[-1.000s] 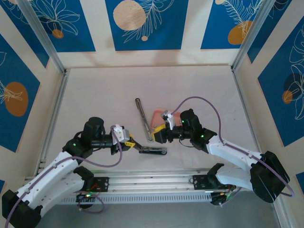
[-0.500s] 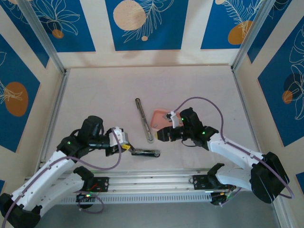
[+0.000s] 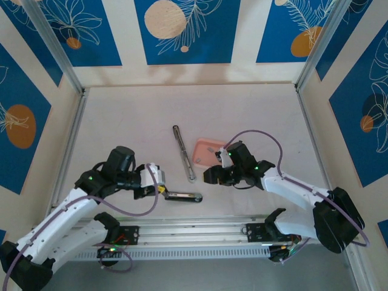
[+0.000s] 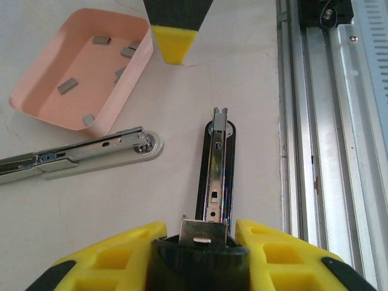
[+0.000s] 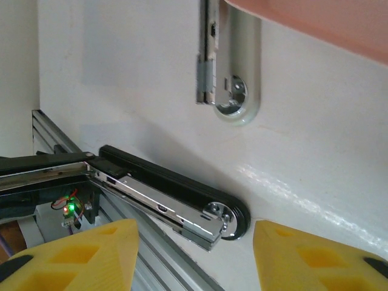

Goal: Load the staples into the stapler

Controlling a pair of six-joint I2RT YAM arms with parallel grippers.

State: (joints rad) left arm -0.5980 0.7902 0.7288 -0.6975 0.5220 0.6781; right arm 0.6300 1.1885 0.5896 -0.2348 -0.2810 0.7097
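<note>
Overhead, we see two robot arms reaching over a pale table toward two separate small staplers that lie opened out as slim bars, one white and one black. The white bar, metal side up, rests flat just beside a shallow pink tray; the black bar, also showing bright metal, lies near the aluminium rail at the table's front edge. Inside the tray are the staples, several tiny grey strips scattered loose on its floor. We judge the task to be not yet at its picking stage: the black stapler is open and steadied, and no strip is in either claw. The left claw is nearly closed, its yellow fingers clamped on the near end of the black bar. The right claw stands open, its own yellow fingers well apart with nothing between them; it hovers just beside the near ends of the two bars, close to the tray, touching nothing that we can see. From its wrist camera, a short grey ridged piece shows against the white bar's metal near the rounded end; we cannot tell whether that is a strip already seated. The next move, as we read it, calls for the right claw to go down to the free end of the black stapler and close there while the left claw holds firm.
</note>
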